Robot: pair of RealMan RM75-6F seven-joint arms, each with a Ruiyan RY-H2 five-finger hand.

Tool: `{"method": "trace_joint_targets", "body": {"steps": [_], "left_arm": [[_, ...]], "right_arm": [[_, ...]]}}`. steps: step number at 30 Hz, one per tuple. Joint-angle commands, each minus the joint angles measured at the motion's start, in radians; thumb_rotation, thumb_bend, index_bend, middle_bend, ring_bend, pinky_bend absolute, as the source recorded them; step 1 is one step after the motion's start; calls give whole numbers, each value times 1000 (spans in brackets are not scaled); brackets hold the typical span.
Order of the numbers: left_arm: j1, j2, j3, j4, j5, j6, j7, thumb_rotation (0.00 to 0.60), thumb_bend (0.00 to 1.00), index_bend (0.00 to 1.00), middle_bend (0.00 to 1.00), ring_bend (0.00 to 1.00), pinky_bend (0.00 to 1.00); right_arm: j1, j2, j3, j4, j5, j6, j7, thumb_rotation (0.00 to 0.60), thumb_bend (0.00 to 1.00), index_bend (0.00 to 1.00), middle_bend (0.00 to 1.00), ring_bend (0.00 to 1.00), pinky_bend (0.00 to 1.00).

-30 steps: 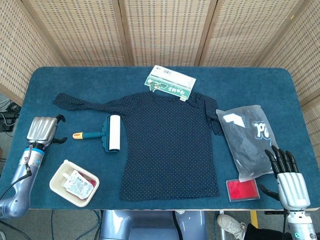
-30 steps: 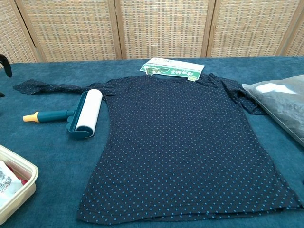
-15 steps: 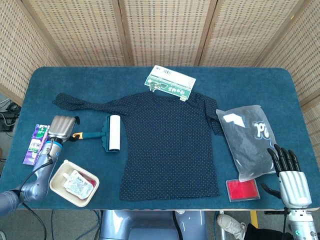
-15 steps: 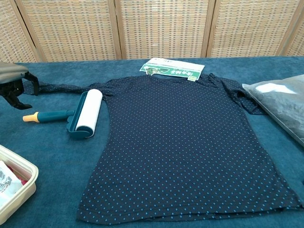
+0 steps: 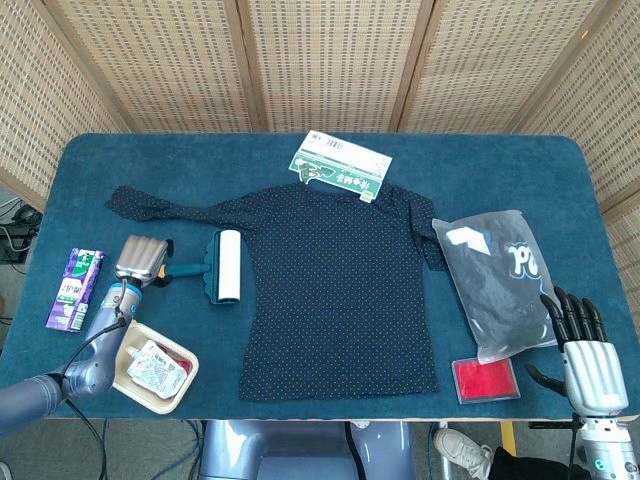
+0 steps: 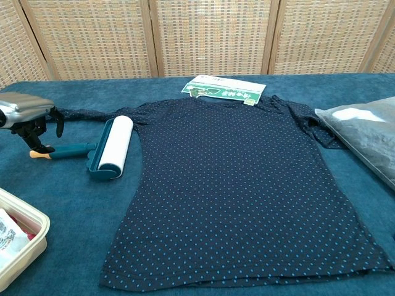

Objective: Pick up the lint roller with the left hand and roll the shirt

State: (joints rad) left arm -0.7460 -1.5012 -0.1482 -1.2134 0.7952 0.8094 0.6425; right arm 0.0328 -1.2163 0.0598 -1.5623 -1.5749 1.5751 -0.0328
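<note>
Risk: your left hand sits over the very end of the lint roller handle; a grip taken that far out lets the heavy roller head droop or twist in your grasp.
Risk, second: pressing down before your fingers wrap may push the handle along the table and away from you.
Risk, third: the shirt lies loose; you may bunch it if you drag the roller sideways.
Lint roller, place: flat on the table, just left of the shirt's left edge, head toward the shirt, handle pointing left.
Roller to hand: handle tip right under your left hand, fingers hanging around it; contact cannot be told.
Left hand, state: fingers apart, nothing lifted.
Right hand, state: spread, empty, at the near right corner, well apart from the roller.
</note>
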Motion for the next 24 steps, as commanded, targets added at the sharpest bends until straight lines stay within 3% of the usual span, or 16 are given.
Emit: {"method": "trace_joint_targets", "body": {"steps": [1,17,21,24], "left_arm": [[-9,-17,8,20,-11,-4,11,600,308,417,881,692,651],[-42,-132,49,144,-40,-33,36,600,314,453,881,692,651],[-43,-146,55,158,-35,-17,45,600,545,764,887,696,651],[-42,-148,55,155,-15,3,43,600,631,858,892,698,651]], "right_arm": [[0,0,0,1,1,-1,2,600,113,0,0,0,0],[3,-1,3,8,12,-6,9,600,112,0,0,0,0],[3,-1,4,8,10,-4,11,600,112,0,0,0,0],[2,0,5,8,11,-3,14,600,112,0,0,0,0]]}}
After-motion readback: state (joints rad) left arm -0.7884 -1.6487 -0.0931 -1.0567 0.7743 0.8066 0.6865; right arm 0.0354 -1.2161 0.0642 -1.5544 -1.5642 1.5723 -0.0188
